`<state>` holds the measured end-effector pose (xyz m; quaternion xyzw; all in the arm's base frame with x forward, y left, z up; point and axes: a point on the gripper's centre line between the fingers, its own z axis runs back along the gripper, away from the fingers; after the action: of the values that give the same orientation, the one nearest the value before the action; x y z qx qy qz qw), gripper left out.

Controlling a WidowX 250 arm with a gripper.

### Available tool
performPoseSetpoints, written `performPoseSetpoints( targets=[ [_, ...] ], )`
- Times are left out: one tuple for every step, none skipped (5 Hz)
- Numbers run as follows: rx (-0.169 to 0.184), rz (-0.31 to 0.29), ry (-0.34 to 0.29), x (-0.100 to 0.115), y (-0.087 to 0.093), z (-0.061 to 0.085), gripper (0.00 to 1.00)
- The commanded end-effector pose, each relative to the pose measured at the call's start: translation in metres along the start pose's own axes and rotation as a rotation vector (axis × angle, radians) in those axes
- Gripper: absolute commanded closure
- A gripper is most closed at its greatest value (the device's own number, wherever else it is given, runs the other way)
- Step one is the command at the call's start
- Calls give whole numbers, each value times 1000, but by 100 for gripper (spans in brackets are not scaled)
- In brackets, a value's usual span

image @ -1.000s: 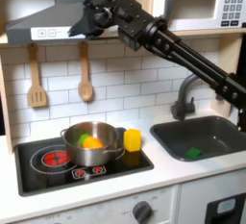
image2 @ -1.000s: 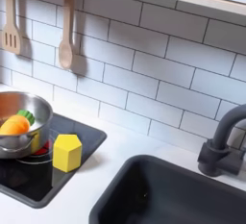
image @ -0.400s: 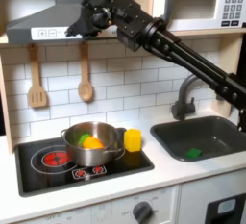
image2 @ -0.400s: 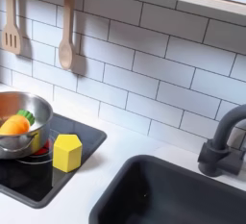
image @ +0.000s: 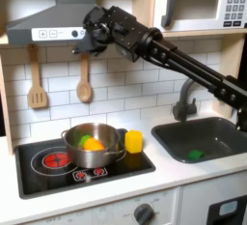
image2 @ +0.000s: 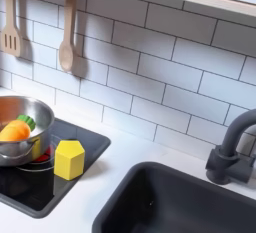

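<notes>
The gripper point(image: 85, 36) is black. A silver pot point(image: 94, 144) holds an orange piece point(image: 92, 143) and a green one point(image: 85, 137). Beside it stands a yellow block point(image2: 69, 159) on the black stovetop point(image: 135, 162). White tiles point(image2: 150, 52) line the wall.

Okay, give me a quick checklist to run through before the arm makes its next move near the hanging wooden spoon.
1. Hand close by the top of the wooden spoon's handle: ok.
2. Hand open or shut: cannot tell, too blurred.
3. Hand holding anything: no.
4. Wooden spoon hanging on the tiled wall beside the wooden spatula: ok.
5. Steel pot on the stove, orange piece inside: ok.
6. Yellow block standing beside the pot: ok.
</notes>
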<state>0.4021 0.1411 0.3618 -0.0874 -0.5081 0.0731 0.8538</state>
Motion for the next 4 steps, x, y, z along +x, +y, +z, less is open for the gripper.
performPoseSetpoints(
  targets=[
    [-11,-24,95,-25,-6,8,100],
    [-15,-31,185,-46,-5,6,100],
    [-9,-70,257,-63,-4,0,100],
    [3,-146,360,-83,-7,-11,100]
  ],
)
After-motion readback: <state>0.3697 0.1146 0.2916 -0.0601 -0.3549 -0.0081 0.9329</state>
